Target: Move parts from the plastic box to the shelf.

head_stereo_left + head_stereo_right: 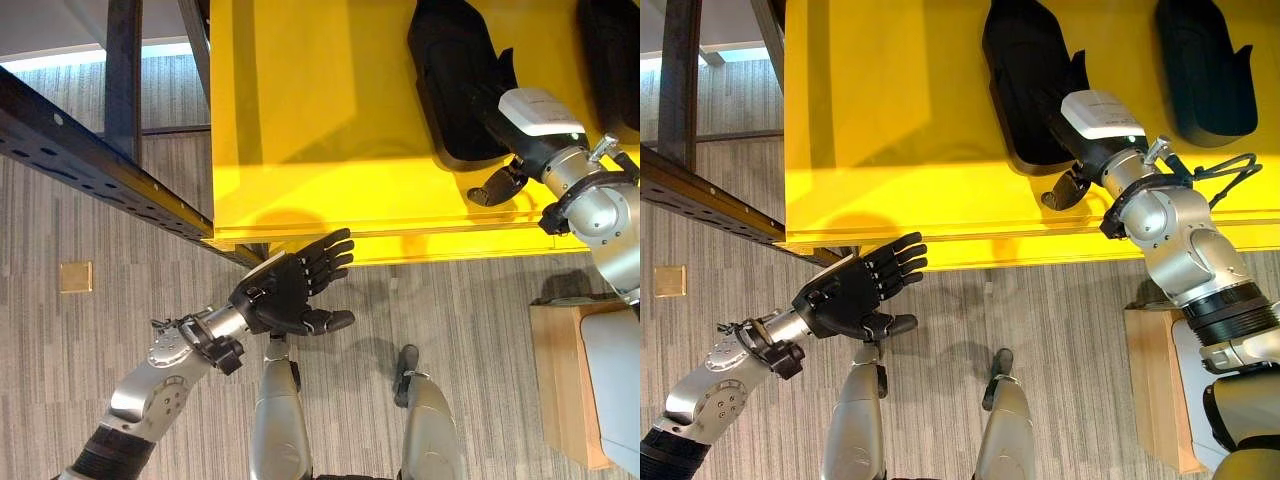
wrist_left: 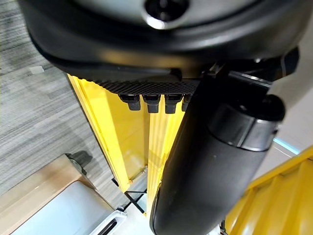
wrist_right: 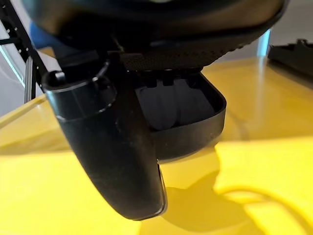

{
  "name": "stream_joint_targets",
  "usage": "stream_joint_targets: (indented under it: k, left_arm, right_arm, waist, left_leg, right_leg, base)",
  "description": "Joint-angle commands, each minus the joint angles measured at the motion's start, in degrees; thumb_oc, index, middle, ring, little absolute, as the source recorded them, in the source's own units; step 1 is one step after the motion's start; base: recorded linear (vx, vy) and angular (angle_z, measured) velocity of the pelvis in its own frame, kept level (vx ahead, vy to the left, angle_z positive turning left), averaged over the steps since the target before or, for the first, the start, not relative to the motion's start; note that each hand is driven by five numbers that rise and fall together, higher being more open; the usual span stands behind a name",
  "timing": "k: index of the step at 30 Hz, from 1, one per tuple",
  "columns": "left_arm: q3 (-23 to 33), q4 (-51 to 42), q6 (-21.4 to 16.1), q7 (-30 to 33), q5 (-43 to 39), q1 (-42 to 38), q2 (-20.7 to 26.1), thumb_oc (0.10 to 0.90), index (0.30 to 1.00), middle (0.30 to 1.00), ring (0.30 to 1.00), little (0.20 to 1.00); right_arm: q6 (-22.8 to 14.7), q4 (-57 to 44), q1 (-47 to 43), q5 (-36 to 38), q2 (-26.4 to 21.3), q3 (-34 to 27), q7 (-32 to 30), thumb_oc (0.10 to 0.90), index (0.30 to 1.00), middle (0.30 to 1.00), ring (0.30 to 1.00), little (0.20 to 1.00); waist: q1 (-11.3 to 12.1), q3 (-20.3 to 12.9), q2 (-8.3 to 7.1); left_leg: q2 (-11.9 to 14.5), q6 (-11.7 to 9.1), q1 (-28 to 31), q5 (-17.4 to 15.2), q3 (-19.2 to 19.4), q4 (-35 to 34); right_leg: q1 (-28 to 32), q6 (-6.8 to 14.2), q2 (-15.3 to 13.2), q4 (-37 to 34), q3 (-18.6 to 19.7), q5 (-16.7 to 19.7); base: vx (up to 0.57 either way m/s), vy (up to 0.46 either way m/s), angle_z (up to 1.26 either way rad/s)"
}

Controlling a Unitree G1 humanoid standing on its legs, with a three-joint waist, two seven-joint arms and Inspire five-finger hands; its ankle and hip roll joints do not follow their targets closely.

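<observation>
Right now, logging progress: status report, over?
Left robot hand open, idle below yellow shelf. Right robot hand on black part on the shelf, fingers hidden. Second black part beside it. Nothing blocking.

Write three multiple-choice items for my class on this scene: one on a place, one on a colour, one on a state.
1. Where is the right hand?
A. On the floor
B. At a black part on the shelf
C. On a blue bin

2. What colour is the shelf surface?
A. Yellow
B. White
C. Green

3. How is the left hand?
A. Open, holding nothing
B. Curled round a black part
C. Pinching a cloth

Answers: B, the hand lies on the part's near end; A, the surface under the parts is bright yellow; A, its fingers are straight above the floor by the shelf edge.
</observation>
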Motion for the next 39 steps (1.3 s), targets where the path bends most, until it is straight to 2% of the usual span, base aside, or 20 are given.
stream_joint_targets:
  k: [1,7,15,19,22,23,27,31,39]
  left_arm:
    - [1.06,-5.66,-4.68,-3.5,-4.77,-2.09,-0.54,0.9,1.0,1.0,1.0,1.0]
    - [1.32,-6.02,-5.05,-4.78,-5.39,-1.27,-1.18,0.9,1.0,1.0,1.0,1.0]
    - [1.46,-6.43,-4.68,-5.43,-4.99,-0.52,-1.78,0.9,1.0,1.0,1.0,1.0]
    - [1.14,-6.41,-5.05,-5.35,-4.78,-0.54,-2.11,0.9,1.0,1.0,1.0,1.0]
    - [0.69,-6.4,-4.96,-5.17,-4.9,-1.22,-2.45,0.9,1.0,1.0,1.0,1.0]
    - [0.56,-6.36,-4.98,-5.15,-5.03,-1.4,-2.72,0.9,1.0,1.0,1.0,1.0]
    - [0.48,-6.47,-4.86,-5.18,-5.02,-1.4,-3.17,0.9,1.0,1.0,1.0,1.0]
    - [0.23,-6.89,-4.5,-5.21,-4.88,-1.67,-3.99,0.9,1.0,1.0,1.0,1.0]
    - [-0.14,-7.19,-5.22,-4.37,-5.04,-1.34,-5.08,0.9,1.0,1.0,1.0,1.0]
  right_arm:
    - [4.0,8.36,-8.49,-7.33,-1.46,0.46,-6.95,0.9,1.0,1.0,1.0,1.0]
    - [3.98,9.29,-9.0,-8.53,-1.69,1.81,-6.2,0.9,1.0,1.0,1.0,1.0]
    - [4.14,6.8,-5.86,-9.24,-1.64,1.27,-5.99,0.9,1.0,1.0,1.0,1.0]
    - [5.03,6.53,-4.81,-9.84,-1.0,1.15,-7.87,0.9,1.0,1.0,1.0,1.0]
    - [6.38,7.59,-5.45,-8.17,-0.01,1.15,-10.42,0.9,1.0,1.0,1.0,1.0]
    - [6.55,8.28,-5.6,-5.35,0.83,0.38,-12.39,0.9,1.0,1.0,1.0,1.0]
    - [6.17,8.45,-5.37,-1.12,2.36,-1.12,-13.48,0.9,1.0,1.0,1.0,1.0]
    - [3.86,7.85,-4.74,2.84,5.29,-4.01,-16.42,0.9,1.0,1.0,1.0,1.0]
    - [-2.19,3.74,-4.0,2.95,7.88,-6.43,-18.68,0.9,1.0,1.0,1.0,1.0]
  waist:
    - [0.73,-0.39,2.92]
    - [0.85,-0.39,3.95]
    - [0.42,-0.39,4.11]
    - [0.23,-0.39,4.29]
    - [0.24,-0.39,4.53]
    - [0.28,-0.39,4.89]
    - [0.31,-0.39,5.34]
    - [0.31,-0.39,6.01]
    - [-0.02,-0.39,6.87]
  left_leg:
    - [1.01,-0.04,1.38,-10.38,0.27,6.49]
    - [0.43,0.07,1.03,-10.36,0.14,6.42]
    - [0.19,0.31,1.68,-10.47,0.55,6.02]
    - [0.03,0.45,2.01,-10.55,0.72,5.9]
    - [-0.15,0.53,2.01,-10.7,0.77,6.08]
    - [-0.36,0.5,2.03,-10.7,0.67,6.13]
    - [-0.58,0.58,2.21,-10.81,0.76,6.09]
    - [-0.9,0.72,2.63,-10.87,0.68,5.65]
    - [-1.34,0.84,3.82,-11.18,0.7,5.47]
  right_leg:
    - [-0.73,-4.02,2.36,-2.05,-1.02,0.76]
    - [-1.92,-3.96,1.6,-0.89,-0.8,0.4]
    - [-2.17,-3.84,1.46,-0.6,-0.54,0.44]
    - [-2.15,-3.85,1.45,-0.65,-0.31,0.51]
    - [-2.25,-3.85,1.29,-0.48,-0.27,0.47]
    - [-2.21,-3.87,1.12,-0.43,-0.29,0.42]
    - [-2.06,-3.93,0.95,-0.45,-0.31,0.32]
    - [-1.95,-3.95,0.82,-0.62,-0.24,0.26]
    - [-1.11,-3.92,0.63,-0.86,0.02,0.23]
  base:
    - [0.0,0.054,-0.03]
    - [0.0,0.033,-0.02]
    - [0.0,0.009,-0.01]
    - [0.0,0.003,-0.01]
    - [0.0,0.013,0.0]
    - [0.01,0.042,0.01]
    - [0.0,0.011,0.0]
    - [0.0,0.027,0.0]
    - [0.01,0.035,-0.01]
